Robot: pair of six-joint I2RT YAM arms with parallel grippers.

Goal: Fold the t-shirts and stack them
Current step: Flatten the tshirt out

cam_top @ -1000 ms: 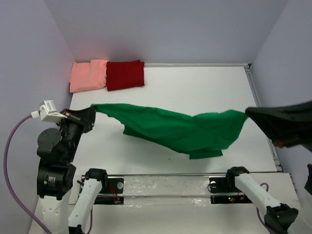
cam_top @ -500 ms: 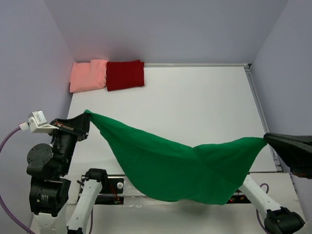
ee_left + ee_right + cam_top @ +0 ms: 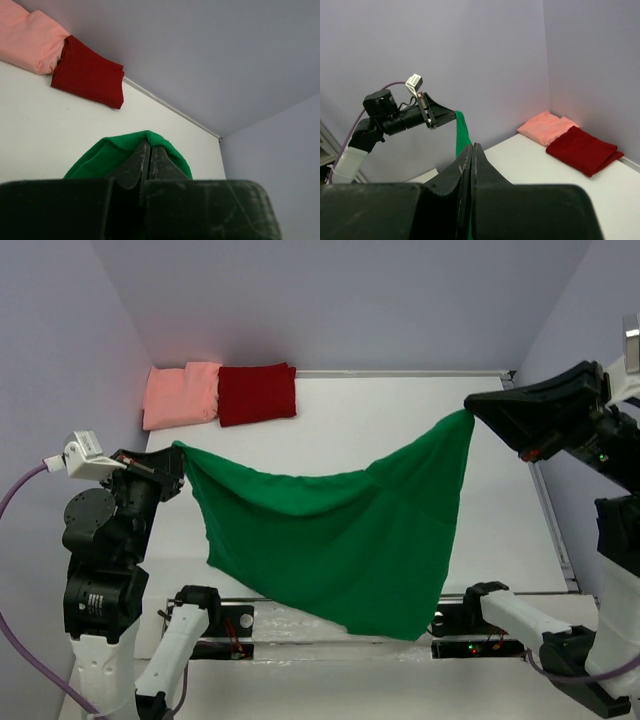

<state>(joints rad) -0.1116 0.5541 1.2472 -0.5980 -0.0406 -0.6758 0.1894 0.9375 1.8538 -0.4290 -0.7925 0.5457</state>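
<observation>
The green t-shirt [image 3: 330,540] hangs spread in the air between both arms, its lower edge sagging over the near rail. My left gripper [image 3: 177,452] is shut on its left corner; in the left wrist view green cloth [image 3: 125,147] wraps the shut gripper [image 3: 149,145]. My right gripper [image 3: 470,415] is shut on the right corner, high at the right. In the right wrist view the green t-shirt [image 3: 462,132] drops behind the shut gripper [image 3: 472,147]. The folded salmon-pink t-shirt [image 3: 181,394] and dark red t-shirt [image 3: 257,393] lie side by side at the far left.
Purple walls close in the white table [image 3: 400,430] at the back and both sides. A metal rail [image 3: 330,620] with the arm bases runs along the near edge. A purple cable [image 3: 20,570] loops from the left arm.
The right gripper has swung toward the far side and slightly left with its corner. The shirt, sagging low half a second ago, now hangs taller and more spread out. The left gripper has barely shifted.
</observation>
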